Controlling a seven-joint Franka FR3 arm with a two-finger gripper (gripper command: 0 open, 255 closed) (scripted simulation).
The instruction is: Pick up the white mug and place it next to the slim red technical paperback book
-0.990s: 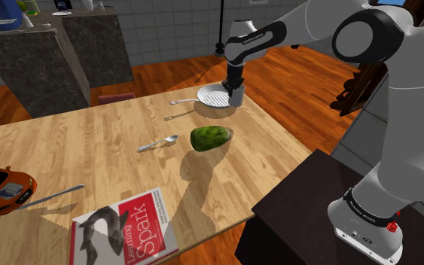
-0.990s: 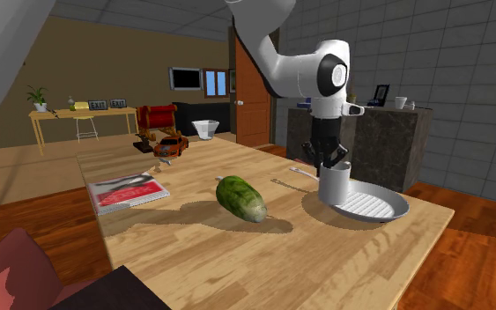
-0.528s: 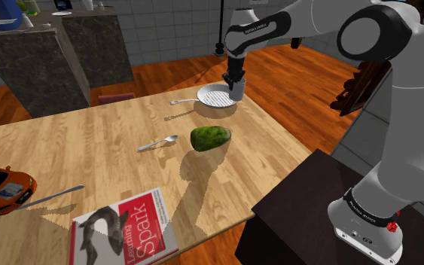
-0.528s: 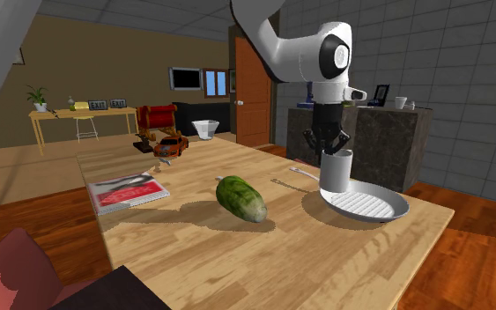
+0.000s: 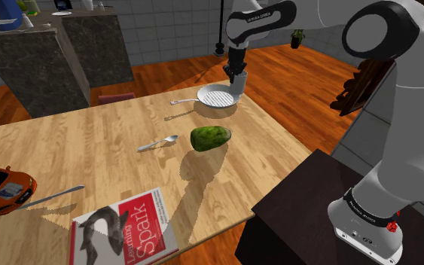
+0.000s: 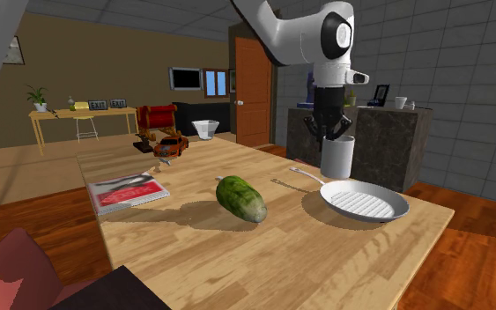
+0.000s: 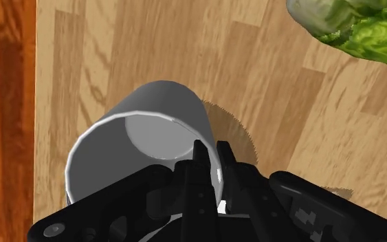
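The hand (image 6: 329, 134) is closed on the white mug (image 6: 336, 157), one finger inside and one outside its wall at the rim, and the mug hangs upright in the air above the desk (image 5: 89, 143), just beside the grey pan (image 5: 216, 98) and well apart from the red book (image 5: 123, 229). I judge it stiff, smooth, rather light but breakable, so this thin pinch on one side can let it slip or swing; the wall near the rim is the place to hold. It looks like a plain pale grey cylinder, open and empty, with no handle visible.

arm (image 6: 277, 35) extended high, hand (image 6: 329, 135) pointing down, clamped
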